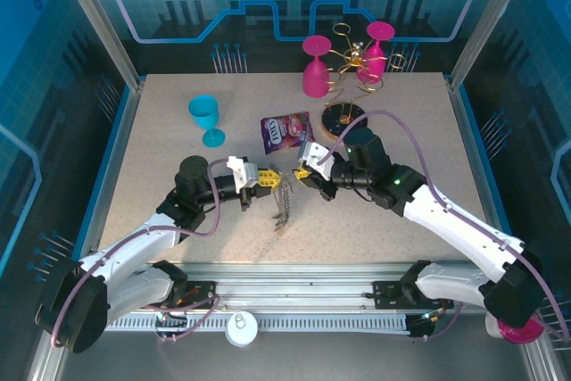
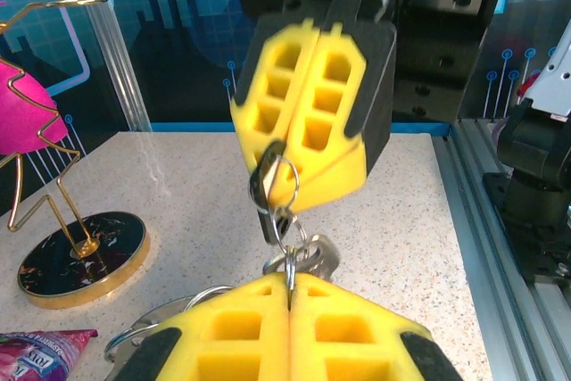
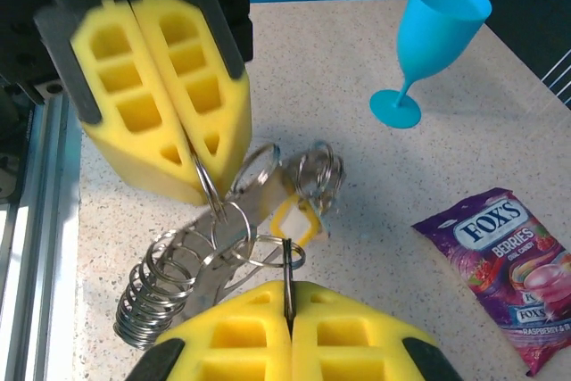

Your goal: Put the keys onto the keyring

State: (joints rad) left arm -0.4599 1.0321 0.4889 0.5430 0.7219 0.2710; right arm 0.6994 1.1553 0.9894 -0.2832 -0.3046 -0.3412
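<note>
near the middle of the table [image 1: 161, 176], the left gripper [image 1: 270, 180] and the right gripper [image 1: 303, 174] are brought tip to tip, with the keys [image 1: 284, 205] hanging as a small bunch between and just below them. whether the bunch touches the tabletop cannot be told.

in the left wrist view, the left gripper's yellow fingers [image 2: 241, 327] are pressed together on a thin metal ring at the top of the bunch. opposite, the right gripper's fingers [image 2: 335, 86] are likewise pressed together, pinching a key with a small ring through it. in the right wrist view the same two pinches are seen from the other side: a yellow tag [image 3: 294, 220] lies amid the rings, and a stack of rings [image 3: 147, 296] sits at the lower left (which ring belongs to which key cannot be made out).

a grey wire loop [image 2: 147, 312], taken to be the keyring, curves out beside the left fingers; how it is joined to the bunch cannot be told.

behind the grippers, a purple sweets packet [image 1: 285, 131] lies flat, with a blue goblet [image 1: 208, 118] upright to its left. a gold wire rack [image 1: 352, 60] carrying two pink glasses stands on a round base [image 1: 343, 120] at the far side.
</note>
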